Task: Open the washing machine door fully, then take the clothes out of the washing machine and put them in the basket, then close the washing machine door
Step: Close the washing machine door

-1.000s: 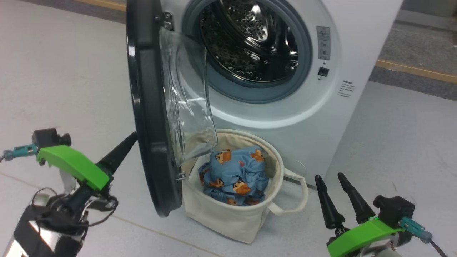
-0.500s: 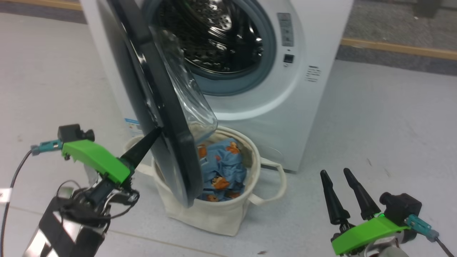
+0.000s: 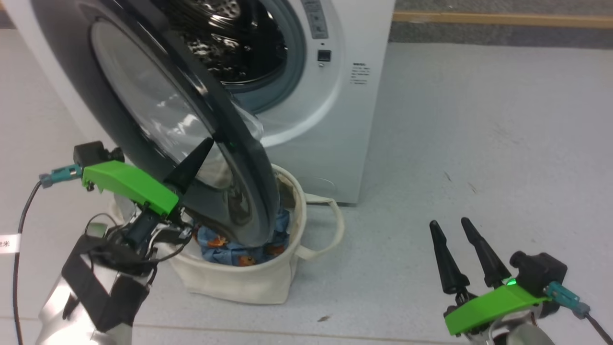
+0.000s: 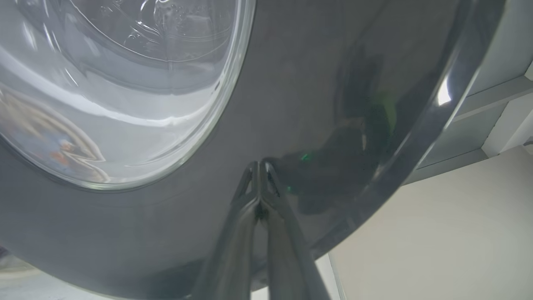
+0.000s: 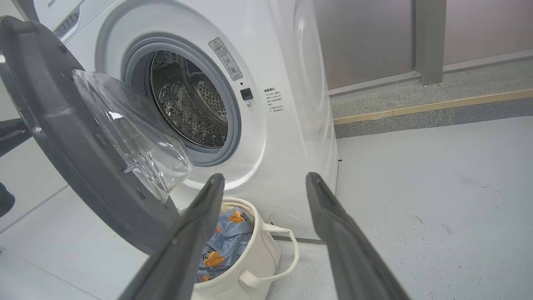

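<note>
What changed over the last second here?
The washing machine door has swung partway toward the opening of the washing machine, with the shut left gripper pressing its tip on the door's black outer rim; nothing was grasped or released. The head camera also shifted. Unchanged: the clothes lie in the basket, and the right gripper stays open and idle.

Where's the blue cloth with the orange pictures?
In the head view, the clothes lie inside the basket on the floor before the washing machine, partly hidden behind the washing machine door.
</note>
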Available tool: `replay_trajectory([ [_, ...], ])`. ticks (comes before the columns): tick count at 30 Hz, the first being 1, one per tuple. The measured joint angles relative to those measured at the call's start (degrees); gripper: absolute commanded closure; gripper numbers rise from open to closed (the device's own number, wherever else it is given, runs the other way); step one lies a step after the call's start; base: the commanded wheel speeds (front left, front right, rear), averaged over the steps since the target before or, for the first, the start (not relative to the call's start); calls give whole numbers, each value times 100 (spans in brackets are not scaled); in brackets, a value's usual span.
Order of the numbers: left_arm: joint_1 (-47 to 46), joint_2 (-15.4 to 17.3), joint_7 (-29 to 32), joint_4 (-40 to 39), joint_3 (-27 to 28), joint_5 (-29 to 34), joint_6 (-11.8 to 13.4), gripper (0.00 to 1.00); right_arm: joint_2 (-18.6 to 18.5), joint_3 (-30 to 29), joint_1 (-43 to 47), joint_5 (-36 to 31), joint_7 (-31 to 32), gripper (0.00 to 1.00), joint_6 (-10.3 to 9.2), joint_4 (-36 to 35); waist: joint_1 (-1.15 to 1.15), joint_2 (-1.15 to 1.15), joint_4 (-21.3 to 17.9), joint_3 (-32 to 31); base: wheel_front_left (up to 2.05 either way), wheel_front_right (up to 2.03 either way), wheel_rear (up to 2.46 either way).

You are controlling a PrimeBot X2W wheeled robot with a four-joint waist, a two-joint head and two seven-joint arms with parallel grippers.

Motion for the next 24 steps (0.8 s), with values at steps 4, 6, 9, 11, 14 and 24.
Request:
replay_trajectory([
  [4,-145,-21,-226,10,-84,-41,0,100,-4,7,-140,-1,0,0,0,-36,0,0,-232,113,0,0,0],
  [6,-224,-18,-328,35,-119,-41,0,100,-13,18,-215,-13,0,0,0,-47,0,0,-346,163,0,0,0],
  [9,-315,8,-501,36,-224,-40,0,100,-30,23,-252,-14,0,0,0,-51,0,0,-518,224,0,0,0],
  [11,-343,22,-648,31,-293,-36,0,100,-30,33,-253,-14,0,0,0,-51,0,0,-622,251,0,0,0],
  [14,-375,36,-813,35,-397,-36,0,100,-30,56,-255,-14,0,0,0,-51,0,0,-756,280,0,0,0],
  [24,-485,235,-1223,49,-760,-96,-1,100,-30,43,-315,-14,0,0,0,-53,0,0,-866,242,0,0,0],
])
